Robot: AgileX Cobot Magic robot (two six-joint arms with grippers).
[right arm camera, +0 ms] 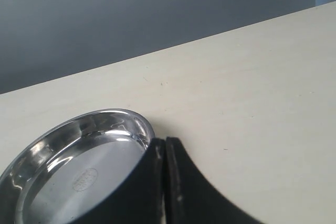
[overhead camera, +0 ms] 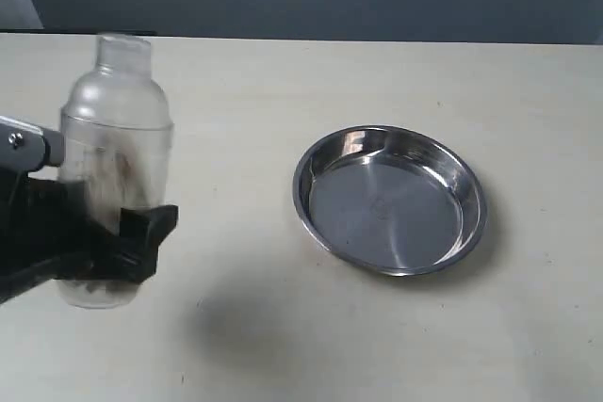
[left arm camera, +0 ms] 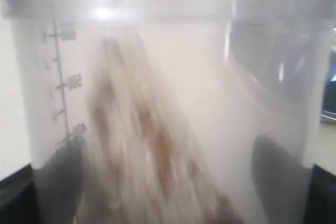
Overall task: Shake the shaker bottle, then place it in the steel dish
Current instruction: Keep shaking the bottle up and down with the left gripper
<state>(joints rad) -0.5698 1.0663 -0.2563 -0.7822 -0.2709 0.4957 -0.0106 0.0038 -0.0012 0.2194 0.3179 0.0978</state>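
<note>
One bottle fills the left gripper, jaws wide. Near the dish, the right gripper sits closed, empty.

Left claw clamped wide on the shaker bottle, right claw fingers pressed together

Exterior high; right wrist low; share dish

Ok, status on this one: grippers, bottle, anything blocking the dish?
Left gripper shut on shaker bottle; bottle upright, granules blurred inside. Right gripper shut, empty. Steel dish empty, nothing on table between bottle and dish.
</note>
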